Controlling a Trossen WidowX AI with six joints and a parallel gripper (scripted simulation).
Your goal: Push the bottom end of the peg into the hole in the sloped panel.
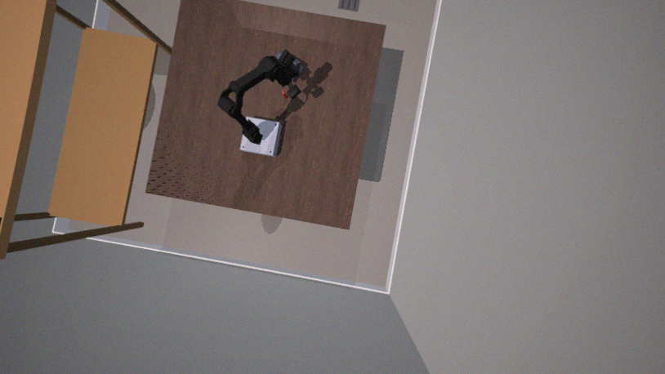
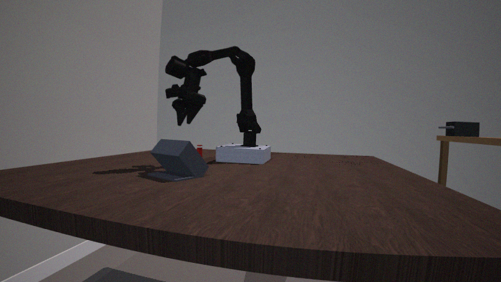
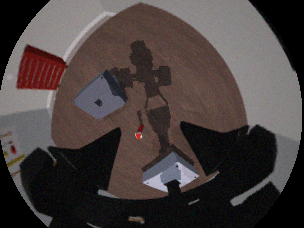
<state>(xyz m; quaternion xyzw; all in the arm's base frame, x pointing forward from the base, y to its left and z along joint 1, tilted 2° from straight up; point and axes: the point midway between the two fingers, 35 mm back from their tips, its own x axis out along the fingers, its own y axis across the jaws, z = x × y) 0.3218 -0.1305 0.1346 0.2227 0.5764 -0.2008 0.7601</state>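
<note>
The fingers (image 2: 182,114) hang spread wide and empty, pointing down, high above the bench (image 2: 297,196). In the wrist view the red peg (image 3: 139,134) stands at their 12 o'clock, with the sloped panel (image 3: 100,96) at 11 o'clock from it, apart.

The arm (image 2: 245,87) arches over, its gripper (image 2: 187,117) pointing down, fingers spread, empty.
</note>
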